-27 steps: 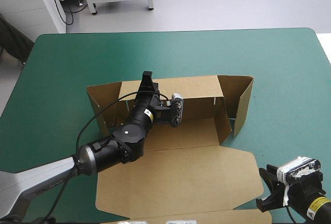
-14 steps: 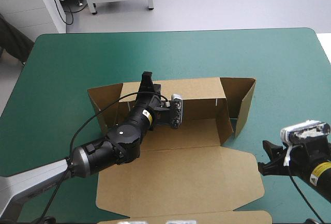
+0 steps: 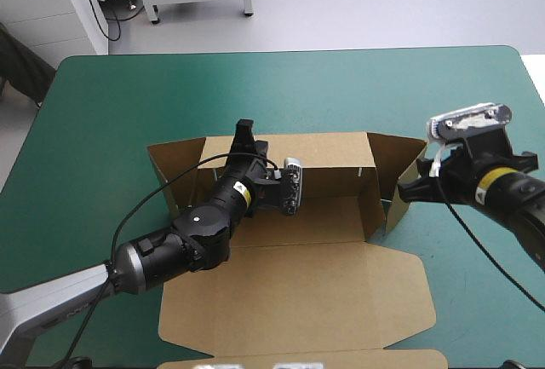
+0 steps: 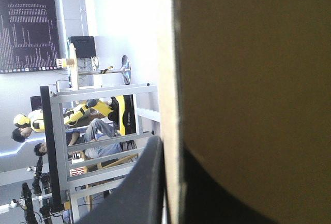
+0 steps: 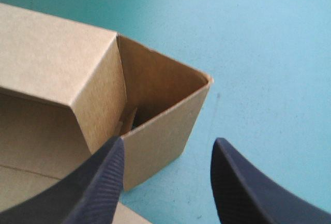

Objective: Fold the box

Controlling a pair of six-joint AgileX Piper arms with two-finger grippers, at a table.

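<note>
Teal-green cover (image 3: 128, 105) carries the box (image 3: 332, 288), left tool (image 3: 244, 130) clenched on its wall (image 3: 332, 149), right tool (image 5: 167, 146) spread open.

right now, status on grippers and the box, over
Left gripper shut on the box, back wall. Right gripper open at the right end wall. Walls up, lid flat. Nothing in the way.

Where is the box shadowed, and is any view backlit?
High view: even light, faint shade inside the box under its far wall. Left wrist view: backlit, its board dark against a bright background. Right wrist view: shadow inside the raised corner ahead of the open right gripper.
</note>
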